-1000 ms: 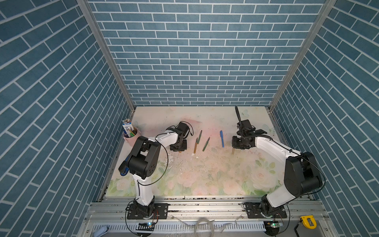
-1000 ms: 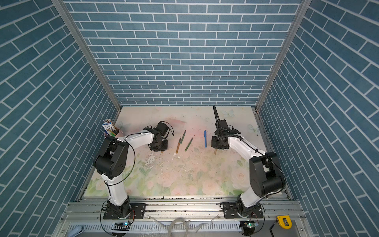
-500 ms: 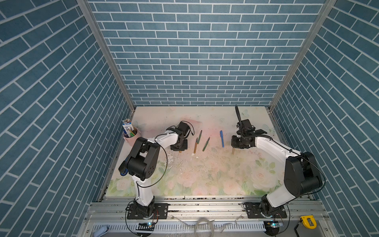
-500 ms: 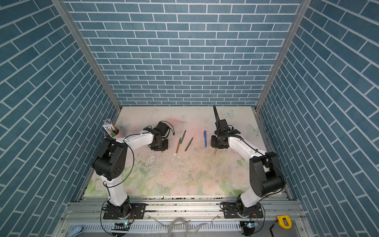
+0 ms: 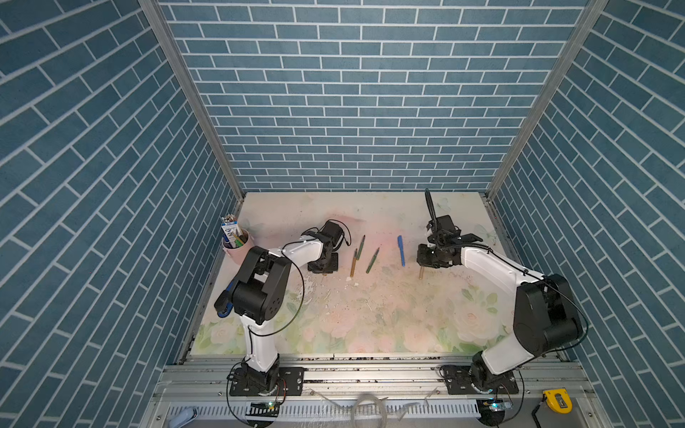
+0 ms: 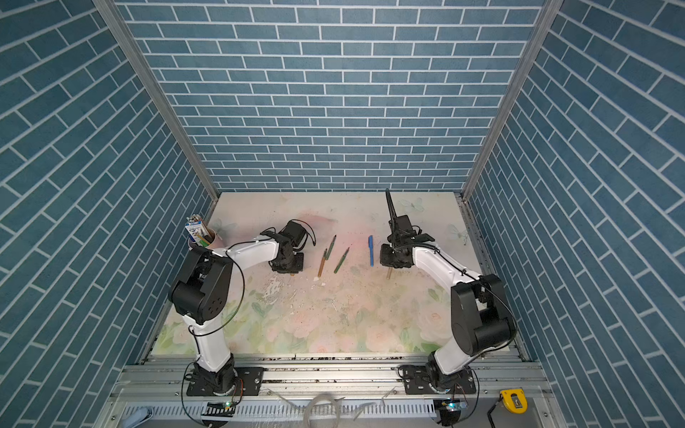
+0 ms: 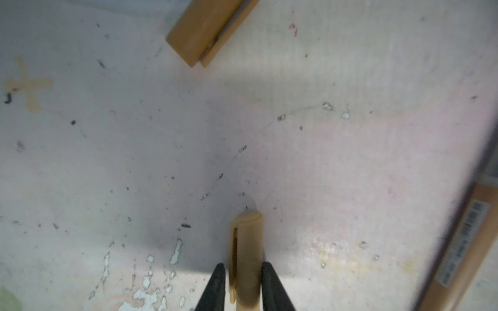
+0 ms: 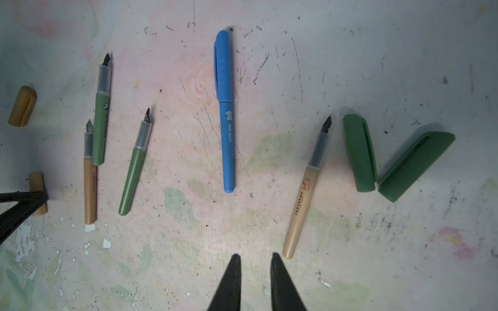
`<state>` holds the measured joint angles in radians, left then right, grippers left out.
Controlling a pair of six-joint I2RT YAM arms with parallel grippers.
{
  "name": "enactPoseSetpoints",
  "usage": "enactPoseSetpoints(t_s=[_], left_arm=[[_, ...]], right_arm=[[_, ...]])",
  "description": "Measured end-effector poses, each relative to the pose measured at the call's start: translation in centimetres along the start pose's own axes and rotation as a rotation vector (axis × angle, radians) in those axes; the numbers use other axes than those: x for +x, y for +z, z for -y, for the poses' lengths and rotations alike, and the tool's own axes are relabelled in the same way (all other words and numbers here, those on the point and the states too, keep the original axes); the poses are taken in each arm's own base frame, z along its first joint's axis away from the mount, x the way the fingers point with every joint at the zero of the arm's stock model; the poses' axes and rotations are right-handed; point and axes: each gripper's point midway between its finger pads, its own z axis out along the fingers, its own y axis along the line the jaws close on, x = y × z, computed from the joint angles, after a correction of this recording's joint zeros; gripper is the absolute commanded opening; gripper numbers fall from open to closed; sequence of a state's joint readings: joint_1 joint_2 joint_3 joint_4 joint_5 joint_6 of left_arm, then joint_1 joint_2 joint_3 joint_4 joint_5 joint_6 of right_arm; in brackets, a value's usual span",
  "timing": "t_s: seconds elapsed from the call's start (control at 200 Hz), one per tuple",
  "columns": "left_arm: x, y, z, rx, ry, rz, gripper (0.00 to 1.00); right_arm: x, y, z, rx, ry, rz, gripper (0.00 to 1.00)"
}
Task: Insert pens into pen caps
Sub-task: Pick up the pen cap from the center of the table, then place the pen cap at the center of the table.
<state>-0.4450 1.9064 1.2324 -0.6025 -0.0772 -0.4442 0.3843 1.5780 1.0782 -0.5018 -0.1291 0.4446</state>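
My left gripper point(image 7: 242, 269) is shut on a golden-brown pen cap point(image 7: 246, 242), held low over the table; it shows in both top views point(image 5: 324, 272). A second golden-brown cap point(image 7: 207, 29) lies further off. My right gripper point(image 8: 254, 259) hovers with its jaws a little apart and nothing between them. A golden-brown pen point(image 8: 301, 204) lies just beside one of its fingers, and two green caps point(image 8: 359, 153) point(image 8: 415, 167) lie beyond that pen. The blue pen point(image 8: 226, 113) lies with its cap on. Two green pens point(image 8: 101, 115) point(image 8: 134, 167) and another golden-brown pen point(image 8: 90, 185) lie uncapped between the arms.
A pink cup point(image 5: 237, 248) with a carton and pencils stands at the table's left edge. A blue object point(image 5: 224, 309) lies half hidden behind the left arm. Brick-patterned walls enclose three sides. The table's surface is flaked near the left gripper point(image 6: 283, 270).
Both arms hold their places, and nothing on the table has shifted.
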Motion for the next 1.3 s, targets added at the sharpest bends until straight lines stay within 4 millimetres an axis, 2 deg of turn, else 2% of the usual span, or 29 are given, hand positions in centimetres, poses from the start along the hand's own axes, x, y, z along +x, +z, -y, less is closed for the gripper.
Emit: enactPoseSetpoints(t_s=[0.23, 0.515, 0.755, 0.915, 1.08, 1.21, 1.3], left_arm=[[-0.1, 0.0, 0.0, -0.001, 0.010, 0.002, 0.20], [0.3, -0.8, 0.0, -0.016, 0.037, -0.002, 0.22], [-0.7, -2.5, 1.9, 0.005, 0.082, 0.038, 0.23], [-0.8, -4.2, 5.7, 0.040, 0.153, 0.071, 0.23], [-1.2, -5.8, 12.2, 0.108, 0.247, 0.123, 0.23], [-0.2, -5.6, 16.8, 0.157, 0.308, 0.121, 0.23], [0.6, -4.9, 19.0, 0.176, 0.338, 0.107, 0.23]], right_arm=[[0.3, 0.2, 0.0, -0.005, 0.001, -0.008, 0.22], [0.1, -0.3, -0.2, -0.013, -0.002, 0.007, 0.22], [0.0, -0.4, -0.2, -0.014, -0.002, 0.009, 0.21], [0.0, -0.4, -0.1, -0.007, -0.002, 0.011, 0.21], [-0.2, -0.4, 0.6, 0.025, 0.004, 0.022, 0.20], [-0.3, -0.4, 1.7, 0.057, 0.020, 0.026, 0.20], [-0.1, -0.3, 2.8, 0.082, 0.039, 0.020, 0.20]])
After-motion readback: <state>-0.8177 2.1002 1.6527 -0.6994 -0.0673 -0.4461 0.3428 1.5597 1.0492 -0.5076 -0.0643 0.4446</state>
